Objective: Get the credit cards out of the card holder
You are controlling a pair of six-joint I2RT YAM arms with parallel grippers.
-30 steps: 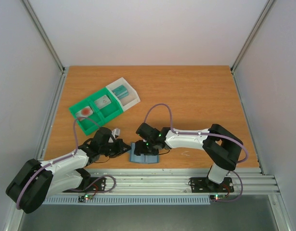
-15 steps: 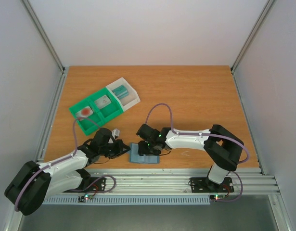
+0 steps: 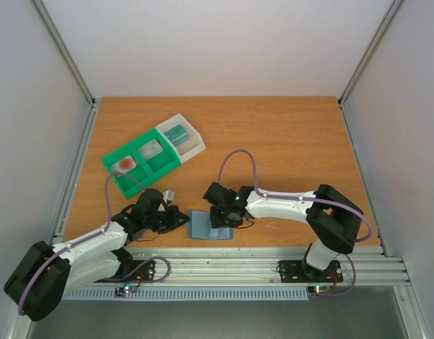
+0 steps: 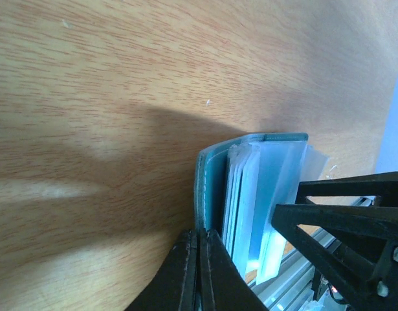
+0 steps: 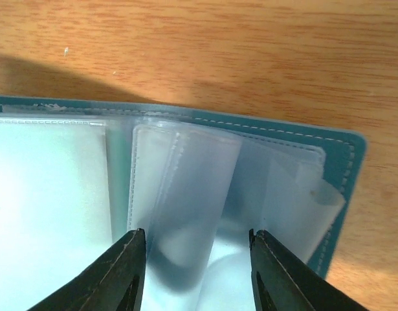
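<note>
The big orange-brown wooden table [image 3: 287, 141] has a green plastic tray [image 3: 153, 176] with a white bin [image 3: 197, 146] on its end, over on the far left. What look like credit cards [image 3: 176, 133] sit there, teal-green in the bin and a pale one [image 3: 153, 148] in a tray compartment, so I'd guess part of the job is done.

The flat blue-grey folding card holder [image 3: 202, 227] lies open close to the near edge of the table, between the two arms. The left gripper [image 4: 199, 259] is pinched tight on the edge of its cover, pinning it. The right gripper [image 5: 195, 236] has its fingers apart, straddling a cloudy clear plastic sleeve [image 5: 186, 175] that bows up off the page. Honestly can't tell if there's a card in that sleeve.

What worries me: if it closes on plastic only, it'll tug the whole sleeve stack. The left pinch has just a thin bit of cover, so the holder could slip free and skid toward the table edge. The floppy sleeve could also buckle and squirt out sideways.
</note>
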